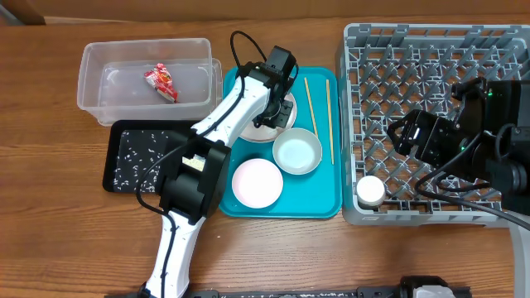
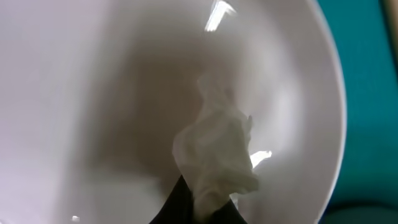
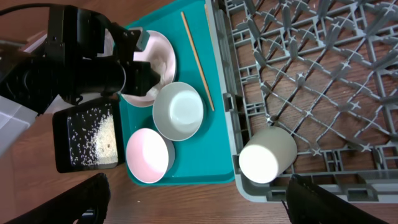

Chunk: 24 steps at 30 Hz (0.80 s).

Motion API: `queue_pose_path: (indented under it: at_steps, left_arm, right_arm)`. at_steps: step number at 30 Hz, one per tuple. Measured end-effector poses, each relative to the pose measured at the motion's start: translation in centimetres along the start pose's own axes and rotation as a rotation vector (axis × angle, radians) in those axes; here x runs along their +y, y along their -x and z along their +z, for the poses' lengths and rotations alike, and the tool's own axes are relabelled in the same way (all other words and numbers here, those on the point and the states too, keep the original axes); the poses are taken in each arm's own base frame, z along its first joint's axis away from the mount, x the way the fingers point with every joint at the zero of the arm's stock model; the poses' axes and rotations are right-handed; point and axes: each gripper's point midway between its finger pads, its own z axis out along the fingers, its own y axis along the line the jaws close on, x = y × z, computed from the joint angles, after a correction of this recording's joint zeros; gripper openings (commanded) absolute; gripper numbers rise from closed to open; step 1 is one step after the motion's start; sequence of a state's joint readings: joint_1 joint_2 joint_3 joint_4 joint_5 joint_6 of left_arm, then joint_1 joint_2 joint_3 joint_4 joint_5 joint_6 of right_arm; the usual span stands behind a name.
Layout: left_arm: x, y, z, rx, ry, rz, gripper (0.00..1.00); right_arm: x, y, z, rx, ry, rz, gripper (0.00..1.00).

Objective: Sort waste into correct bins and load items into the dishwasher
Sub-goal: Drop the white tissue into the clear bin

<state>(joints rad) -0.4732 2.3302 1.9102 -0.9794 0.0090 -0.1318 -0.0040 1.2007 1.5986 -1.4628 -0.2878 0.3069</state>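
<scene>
My left gripper [image 1: 280,98] is down inside a white bowl [image 2: 93,93] at the back of the teal tray. In the left wrist view its fingers [image 2: 202,208] are shut on a crumpled white tissue [image 2: 217,155]. The red wrapper [image 1: 161,83] lies in the clear tub [image 1: 99,62]. Rice grains lie on the black tray [image 1: 141,157]. A white bowl [image 1: 296,152], a pinkish-white bowl [image 1: 257,183] and two chopsticks [image 1: 329,116] are on the teal tray. My right gripper [image 1: 414,136] is open and empty above the grey rack [image 1: 431,50]. A white cup [image 1: 370,191] lies in the rack's front left corner.
The teal tray [image 1: 319,194] sits between the black tray and the rack. The right wrist view shows the cup [image 3: 267,155], both bowls [image 3: 178,111] and one chopstick [image 3: 197,59]. Bare wooden table [image 1: 331,257] runs along the front.
</scene>
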Motion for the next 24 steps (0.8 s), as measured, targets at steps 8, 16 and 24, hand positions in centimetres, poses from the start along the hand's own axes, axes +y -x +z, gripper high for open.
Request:
queue_pose_path:
  at_steps: [8, 16, 24]
  left_arm:
    - [4.6, 1.4, -7.8, -0.060, 0.131, -0.087, 0.04]
    - [16.2, 2.7, -21.3, -0.344, 0.315, -0.332, 0.15]
    - [22.8, -0.3, -16.9, -0.201, 0.259, -0.487, 0.68]
  right_arm:
    - [0.0, 0.0, 0.0, 0.000, 0.001, -0.013, 0.92]
    - [0.0, 0.0, 0.0, 0.000, 0.000, -0.016, 0.92]
    - [-0.1, -0.3, 0.0, 0.012, -0.004, -0.013, 0.95]
